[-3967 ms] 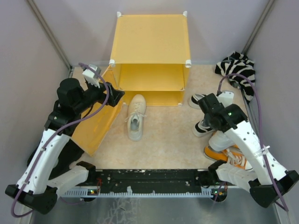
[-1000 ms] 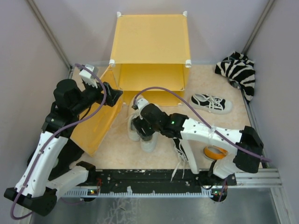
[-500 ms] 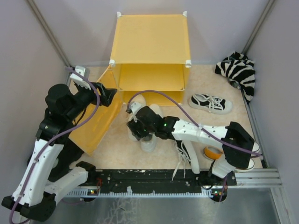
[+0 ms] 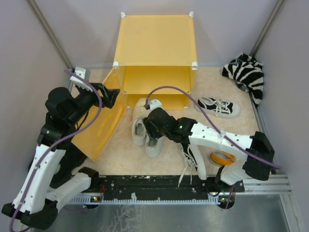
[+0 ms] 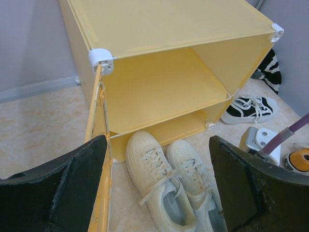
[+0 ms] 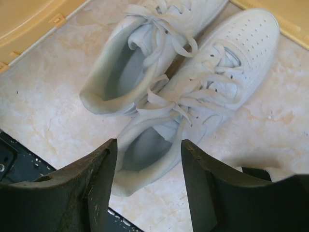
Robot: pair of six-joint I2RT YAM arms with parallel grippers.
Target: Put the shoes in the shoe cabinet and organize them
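Note:
The yellow-orange shoe cabinet [image 4: 154, 43] stands at the back with its door [image 4: 94, 130] swung open to the left. Two off-white shoes [image 4: 139, 126] [image 4: 155, 144] lie side by side in front of it, toes toward the lower compartment [image 5: 169, 128]. My right gripper [image 6: 149, 145] hovers open over the right one [image 6: 193, 111], its fingers [image 6: 91, 188] either side of the heel. My left gripper [image 5: 158, 140] is open near the door's top edge [image 5: 99, 145], looking down on the pair [image 5: 154, 179]. A black shoe [image 4: 218, 107] lies to the right.
A second black shoe [image 4: 193, 157] and an orange shoe [image 4: 221, 158] lie under my right arm near the front rail. The zebra-striped bundle [image 4: 246, 72] sits in the back right corner. Grey walls close in both sides.
My right arm swung in from the right side, and a second off-white shoe now lies beside the first. My left gripper drew slightly left along the door.

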